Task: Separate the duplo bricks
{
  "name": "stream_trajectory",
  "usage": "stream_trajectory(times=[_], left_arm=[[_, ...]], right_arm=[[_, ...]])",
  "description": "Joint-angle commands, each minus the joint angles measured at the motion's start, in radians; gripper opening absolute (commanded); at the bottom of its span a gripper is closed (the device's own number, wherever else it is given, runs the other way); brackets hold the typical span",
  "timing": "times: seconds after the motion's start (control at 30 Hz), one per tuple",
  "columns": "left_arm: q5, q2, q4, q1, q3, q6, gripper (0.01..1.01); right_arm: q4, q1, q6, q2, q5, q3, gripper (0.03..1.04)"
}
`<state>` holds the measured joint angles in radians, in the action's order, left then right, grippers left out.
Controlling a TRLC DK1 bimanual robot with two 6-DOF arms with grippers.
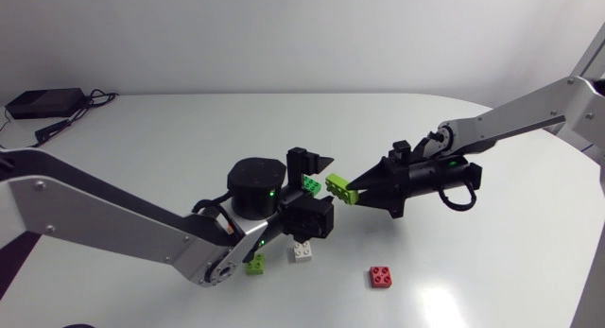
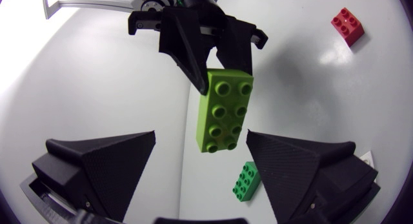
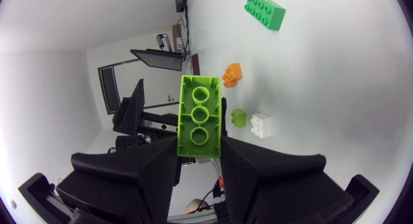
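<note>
Right gripper [image 1: 352, 190] clamped on lime brick [image 1: 337, 185]; left gripper [image 2: 201, 135] wide open, empty. Best: close left gripper on brick, then open right gripper.

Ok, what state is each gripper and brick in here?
right gripper: shut on the long lime brick.
long lime brick: gripped at one end, in the air.
left gripper: open, flanking that brick.
dark green brick: lying loose.
red brick: loose.
white brick: loose.
small lime brick: loose.
orange brick: loose.

Six duplo bricks [image 3: 200, 117]; two end effectors [image 1: 352, 189].
</note>
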<state>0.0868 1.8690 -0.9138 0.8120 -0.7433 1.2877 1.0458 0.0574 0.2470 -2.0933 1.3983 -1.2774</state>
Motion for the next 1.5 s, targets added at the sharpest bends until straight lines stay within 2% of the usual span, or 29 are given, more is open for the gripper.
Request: stream_trajectory(times=[0.0, 0.1, 0.27, 0.43, 0.6, 0.87, 0.97, 1.13, 1.2, 1.33, 1.47], left_arm=[[0.01, 0.033, -0.025, 0.003, -0.036, 0.032, 0.985], [0.01, 0.035, -0.025, 0.012, -0.041, 0.024, 0.966], [0.008, 0.036, -0.025, 0.021, -0.037, 0.021, 0.841], [0.008, 0.05, -0.025, 0.021, -0.047, 0.018, 0.548], [0.008, 0.056, -0.025, 0.026, -0.053, 0.025, 0.348], [0.008, 0.044, -0.025, 0.03, -0.047, 0.027, 0.223], [-0.002, 0.022, -0.014, 0.033, -0.036, 0.013, 0.141], [-0.027, -0.021, 0.162, 0.021, -0.067, -0.034, 0.097], [-0.035, -0.037, 0.199, 0.018, -0.071, -0.051, 0.093], [-0.065, -0.082, 0.319, 0.013, -0.09, -0.102, 0.084], [-0.096, -0.114, 0.4, 0.004, -0.102, -0.139, 0.082]], right_arm=[[0.025, -0.01, 0.005, -0.04, 0.03, -0.034, 0.12], [0.048, -0.008, 0.021, -0.048, 0.045, -0.062, 0.12], [0.074, -0.014, 0.051, -0.047, 0.064, -0.062, 0.12], [0.155, -0.022, 0.143, -0.051, 0.077, -0.063, 0.12], [0.241, -0.019, 0.229, -0.051, 0.087, -0.066, 0.12], [0.28, -0.011, 0.284, -0.051, 0.093, -0.056, 0.12], [0.284, -0.01, 0.301, -0.05, 0.093, -0.048, 0.12], [0.287, -0.01, 0.313, -0.034, 0.093, -0.033, 0.13], [0.29, -0.01, 0.321, -0.024, 0.093, -0.03, 0.22], [0.336, -0.005, 0.377, -0.013, 0.093, -0.03, 0.47], [0.344, -0.001, 0.402, -0.011, 0.093, -0.028, 0.62]])
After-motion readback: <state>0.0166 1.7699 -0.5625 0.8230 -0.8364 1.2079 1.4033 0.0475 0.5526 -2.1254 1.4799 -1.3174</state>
